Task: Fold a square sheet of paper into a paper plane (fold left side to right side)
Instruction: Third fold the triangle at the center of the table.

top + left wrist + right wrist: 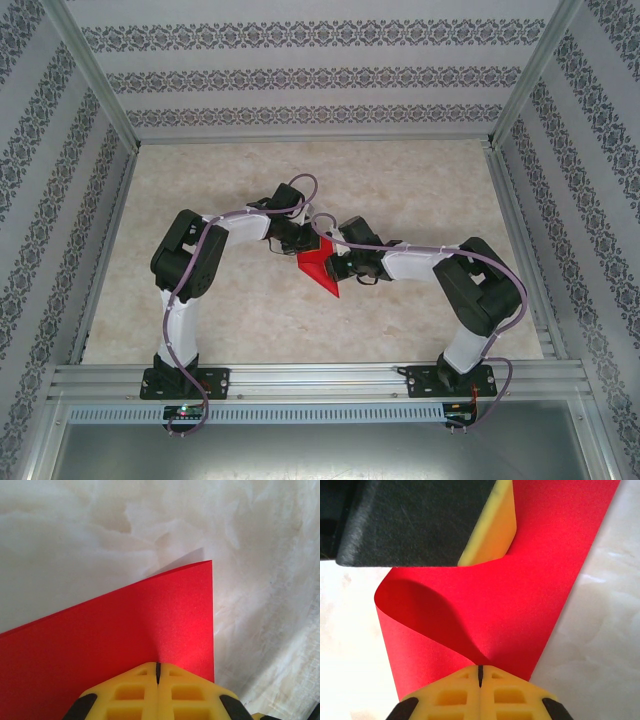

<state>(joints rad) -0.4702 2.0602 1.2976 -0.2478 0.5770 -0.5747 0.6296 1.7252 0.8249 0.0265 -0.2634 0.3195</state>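
The square sheet of paper point(320, 270) is bright red and sits mid-table between both grippers, one point toward the near edge. My left gripper point(303, 245) meets it from the far left and my right gripper point(338, 265) from the right. In the left wrist view the yellow jaws point(158, 669) are shut, with the paper point(125, 625) dimpled where it meets their tips. In the right wrist view the shut jaws point(480, 672) pinch the paper point(535, 580), which curls up in a loose fold on the left. The left gripper's black and yellow finger point(487, 527) rests on the sheet's far part.
The marbled tabletop point(420, 190) is ringed by patterned walls and aluminium posts. A metal rail point(320, 380) runs along the near edge, where both arm bases are bolted. Bare table lies around the paper on all sides.
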